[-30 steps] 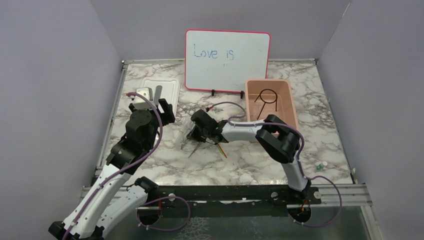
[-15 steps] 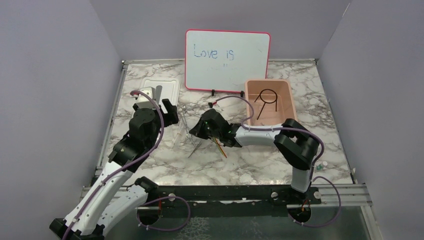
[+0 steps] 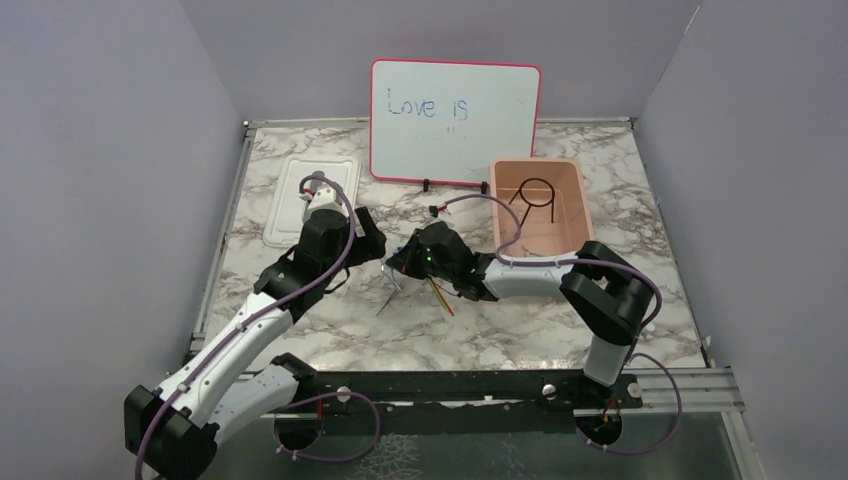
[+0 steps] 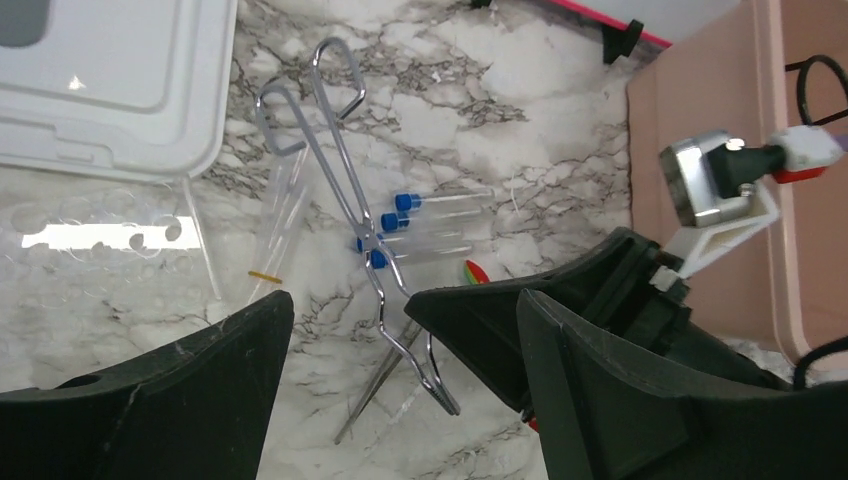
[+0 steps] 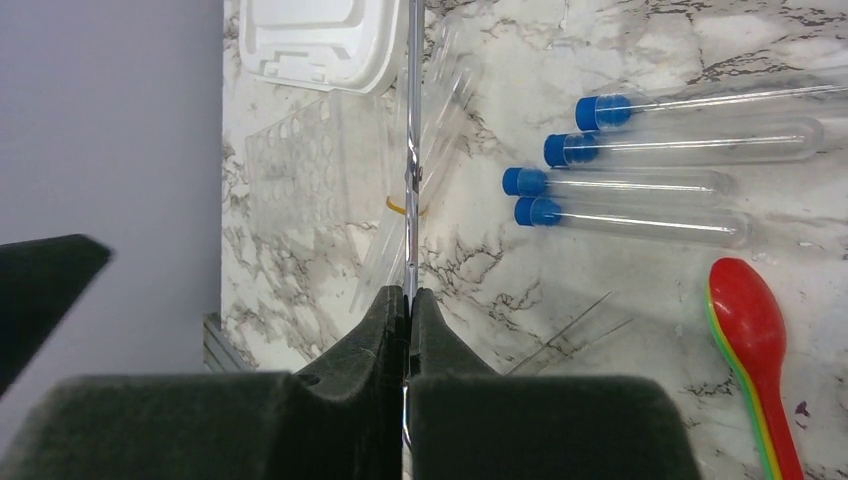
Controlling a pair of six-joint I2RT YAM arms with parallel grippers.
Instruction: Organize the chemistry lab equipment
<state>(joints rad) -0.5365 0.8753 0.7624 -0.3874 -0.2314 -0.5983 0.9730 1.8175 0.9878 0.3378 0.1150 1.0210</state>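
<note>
Your left gripper [image 4: 405,297] hangs wide open and empty over the marble table [image 3: 500,330], above the thin metal tongs [image 4: 345,185]. Your right gripper [image 5: 408,295] is clamped tight on those tongs, beside four clear blue-capped tubes [image 5: 640,185] lying together. Farther right, the black wire ring [image 3: 535,192] lies in the pink plastic tub [image 3: 578,215].

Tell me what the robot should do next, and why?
Probably bring the left hand to the thin silver metal tongs and take hold of them: the right hand is shut on them, and the left hand is open and empty above them.
</note>
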